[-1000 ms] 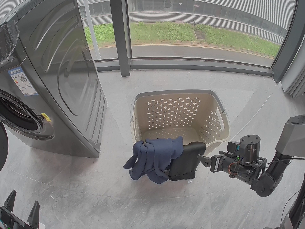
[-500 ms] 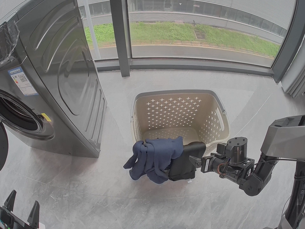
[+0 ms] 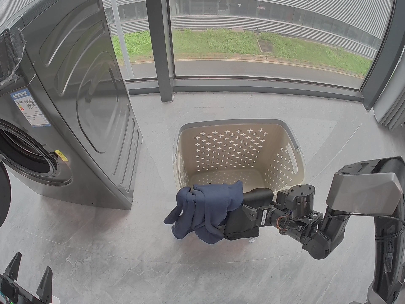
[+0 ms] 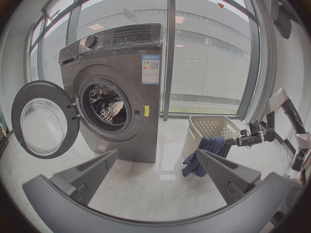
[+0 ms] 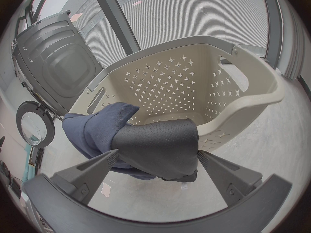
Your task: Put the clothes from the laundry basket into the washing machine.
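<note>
Two pieces drape over the laundry basket's [image 3: 236,122] near rim: blue garment [image 3: 206,210] and black garment [image 3: 244,220], touching. Right gripper [image 5: 157,155] sits with fingers spread either side of the black garment. Left gripper [image 4: 157,154], fingers spread too, faces the washing machine [image 4: 129,81], its door [image 4: 42,118] open.

Cream laundry basket [image 3: 228,148], grey rim, star-shaped holes across its walls. On its near edge, a plain navy blue garment [image 3: 206,210], and beside that a charcoal-black garment [image 3: 238,229] with fine dotting. Left of the basket, the washing machine [image 3: 84,106] shows dark metallic grey, with a blue-and-white label [image 3: 27,106] and a small yellow sticker [image 3: 61,156]. The floor [image 3: 126,254] is pale grey, faintly marbled.
</note>
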Robot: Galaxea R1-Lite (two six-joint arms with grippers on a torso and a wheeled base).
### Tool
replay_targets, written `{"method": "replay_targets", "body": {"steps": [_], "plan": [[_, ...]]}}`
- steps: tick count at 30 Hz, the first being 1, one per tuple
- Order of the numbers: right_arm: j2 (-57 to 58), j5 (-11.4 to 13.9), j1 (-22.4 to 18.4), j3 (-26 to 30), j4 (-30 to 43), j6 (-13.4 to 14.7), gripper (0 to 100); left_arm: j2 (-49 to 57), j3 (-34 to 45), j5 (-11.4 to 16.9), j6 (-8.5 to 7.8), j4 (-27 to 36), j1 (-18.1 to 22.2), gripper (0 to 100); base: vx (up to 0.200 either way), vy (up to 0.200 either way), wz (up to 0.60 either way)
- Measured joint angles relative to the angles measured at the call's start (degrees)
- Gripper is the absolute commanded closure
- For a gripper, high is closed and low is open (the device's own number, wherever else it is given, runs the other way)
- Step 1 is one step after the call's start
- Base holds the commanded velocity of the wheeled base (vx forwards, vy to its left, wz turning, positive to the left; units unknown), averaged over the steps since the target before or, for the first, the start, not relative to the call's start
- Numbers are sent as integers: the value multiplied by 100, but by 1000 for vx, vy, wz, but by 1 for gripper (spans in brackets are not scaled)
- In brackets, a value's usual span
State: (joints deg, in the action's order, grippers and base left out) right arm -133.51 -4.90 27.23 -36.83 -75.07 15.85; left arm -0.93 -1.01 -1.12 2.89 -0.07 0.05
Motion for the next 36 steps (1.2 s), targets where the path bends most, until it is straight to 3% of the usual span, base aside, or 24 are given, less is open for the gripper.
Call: {"method": "replay_targets", "body": {"steps": [15,16,28,36], "plan": [[-496,-5,0,-432,-378,0,0,0,0,-11,17,0,5,0,0,0,0],[-505,-5,2,-438,-417,0,100,0,0,-11,17,0,2,0,0,0,0],[-529,-67,74,-361,-644,255,100,0,0,-18,17,0,0,0,0,0,0],[-323,-76,105,91,-874,300,100,0,0,-16,17,5,2,0,0,0,0]]}}
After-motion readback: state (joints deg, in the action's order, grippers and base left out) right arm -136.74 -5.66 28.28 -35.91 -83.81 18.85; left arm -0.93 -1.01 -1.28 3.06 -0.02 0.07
